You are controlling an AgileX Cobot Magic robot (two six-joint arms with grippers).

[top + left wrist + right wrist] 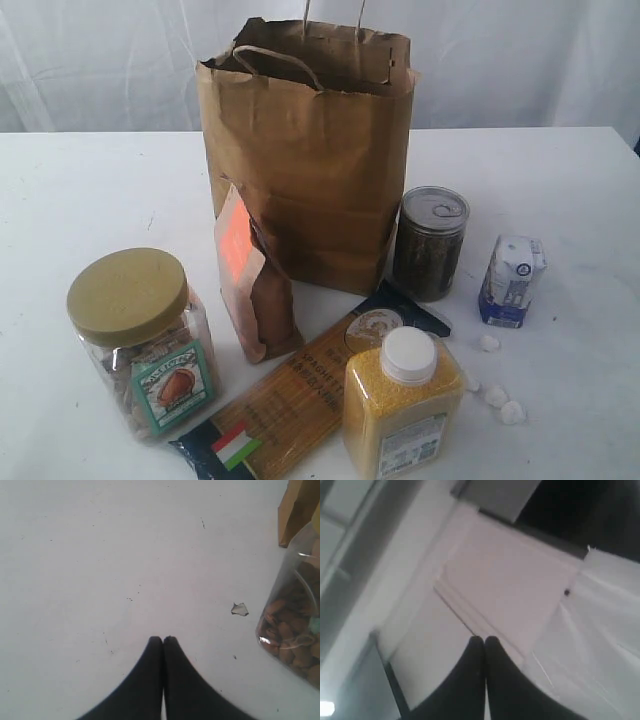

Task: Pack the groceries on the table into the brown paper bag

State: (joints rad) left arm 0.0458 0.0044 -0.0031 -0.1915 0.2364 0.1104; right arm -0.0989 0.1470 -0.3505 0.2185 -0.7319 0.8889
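The brown paper bag stands open at the middle of the white table. In front of it are the gold-lidded jar, the small brown pouch with orange label, the spaghetti pack, the yellow-grain bottle, the dark tin, the white-blue carton and small white lumps. Neither gripper shows in the exterior view. My left gripper is shut and empty over bare table, with the jar off to one side. My right gripper is shut, empty, facing room walls.
A small torn scrap lies on the table near the jar. A brown edge, pouch or bag, shows beyond the jar in the left wrist view. White curtain hangs behind the table.
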